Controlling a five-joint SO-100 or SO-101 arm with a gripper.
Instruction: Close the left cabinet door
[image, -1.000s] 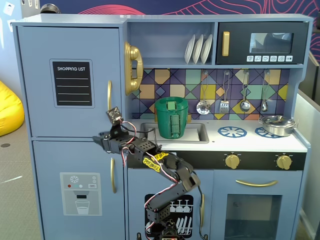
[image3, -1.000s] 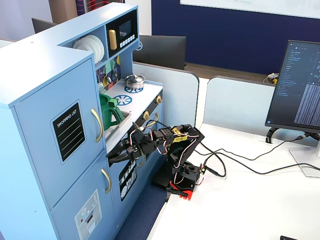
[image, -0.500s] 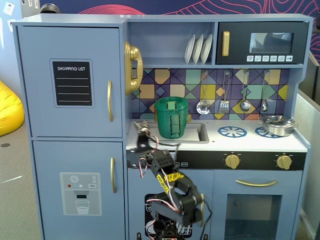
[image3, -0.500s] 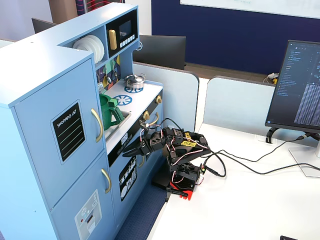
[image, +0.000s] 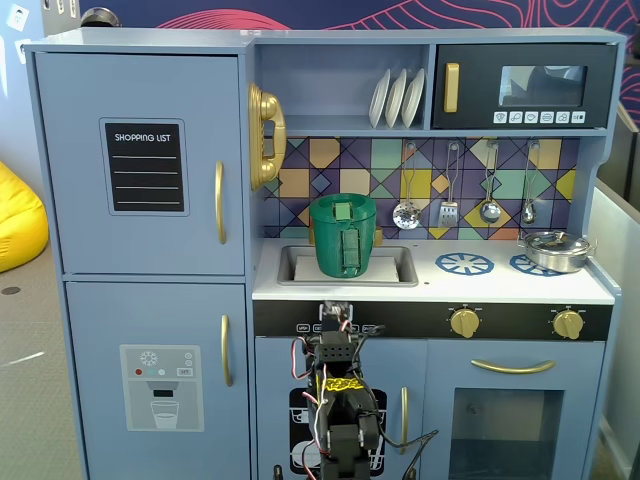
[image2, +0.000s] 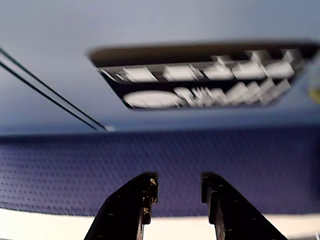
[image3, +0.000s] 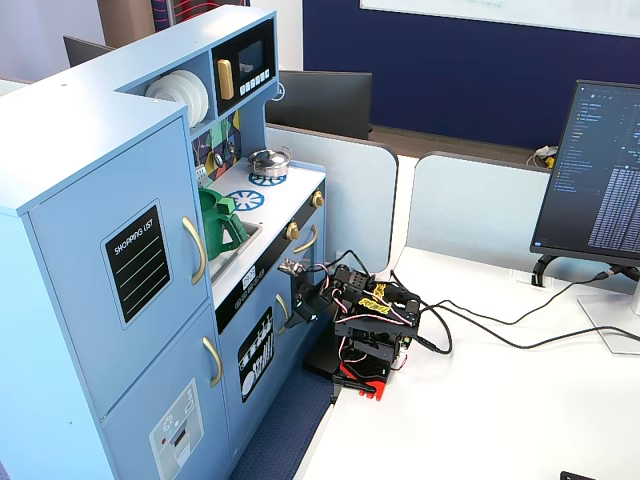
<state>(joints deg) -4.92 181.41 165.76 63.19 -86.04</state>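
Note:
The left cabinet door (image: 140, 165) is a large light-blue door with a black SHOPPING LIST panel (image: 146, 166) and a curved gold handle (image: 219, 202). It lies flush with the cabinet front in both fixed views, and in the side-on one (image3: 120, 270) no gap shows. My arm (image: 340, 400) sits folded low in front of the lower middle door, well below and right of that door. My gripper (image2: 178, 187) is open and empty, aimed at the cabinet base and a purple mat (image2: 150, 165). It also shows in the side-on fixed view (image3: 303, 306).
Below is the light-blue door with the dispenser graphic (image: 160, 385). A green pitcher (image: 343, 235) stands in the sink, a gold phone (image: 265, 135) hangs beside the door, and a pot (image: 556, 250) is on the stove. A monitor (image3: 600, 180) and cables (image3: 500, 330) lie on the white table.

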